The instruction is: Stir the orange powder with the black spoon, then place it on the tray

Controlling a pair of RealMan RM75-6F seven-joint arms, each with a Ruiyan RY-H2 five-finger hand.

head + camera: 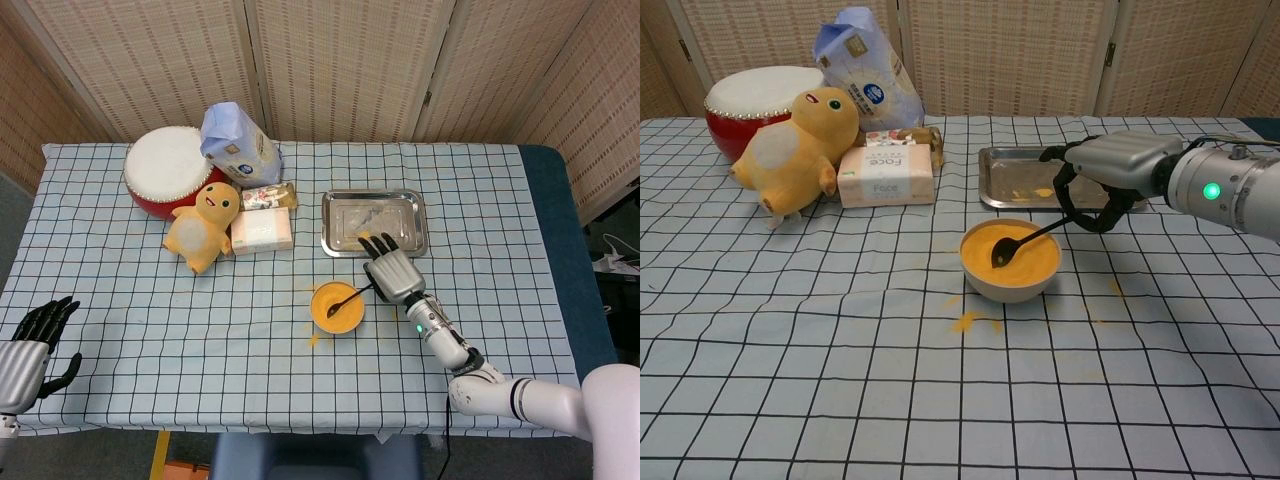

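Observation:
A pale bowl (336, 318) (1005, 287) of orange powder (1025, 252) stands mid-table. The black spoon (350, 298) (1028, 241) lies tilted with its scoop in the powder and its handle rising to the right. My right hand (393, 272) (1108, 165) is just right of the bowl, fingers curled down around the handle's end, holding it. Behind the bowl lies the steel tray (374, 222) (1002, 186), smeared with some orange powder. My left hand (34, 338) hangs above the table's near-left edge, fingers spread, holding nothing; the chest view does not show it.
Spilled orange powder (966, 321) marks the checked cloth in front of the bowl. A yellow plush toy (203, 226), a tissue box (262, 232), a red-and-white drum (165, 166) and a blue-white bag (238, 145) stand at the back left.

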